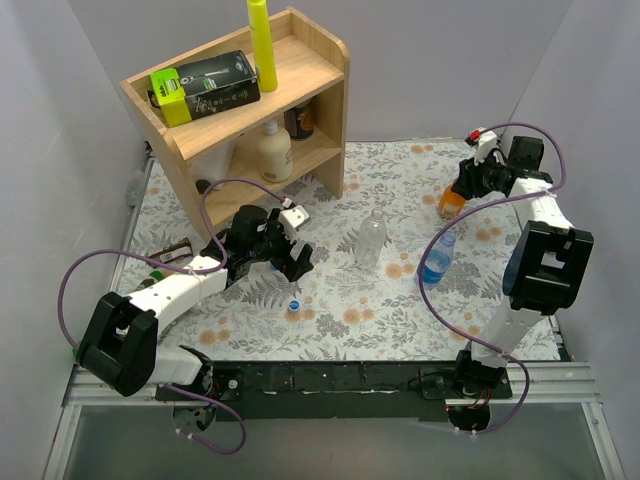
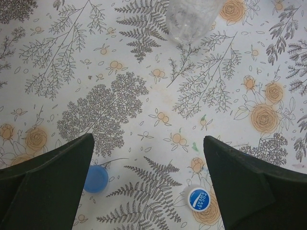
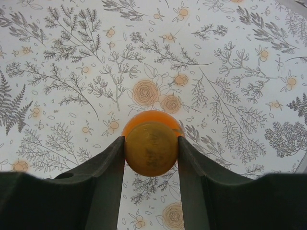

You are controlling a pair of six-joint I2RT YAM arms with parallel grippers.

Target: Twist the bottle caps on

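Left wrist view: left gripper (image 2: 148, 143) gapes wide over blue cap (image 2: 97, 179) and white cap (image 2: 199, 198), clear bottle (image 2: 192, 19) beyond; top external view, far right: right gripper (image 3: 151, 143) clamps orange cap (image 3: 151, 155) atop orange bottle (image 3: 144, 119) (press down while twisting, or the unheld bottle likely spins).

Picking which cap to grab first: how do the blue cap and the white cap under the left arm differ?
The blue cap is plain blue; the white cap carries a round blue print. The left gripper partly covers the blue cap in its wrist view; the white cap shows whole. Both lie loose on the flowered cloth, below its open jaws.
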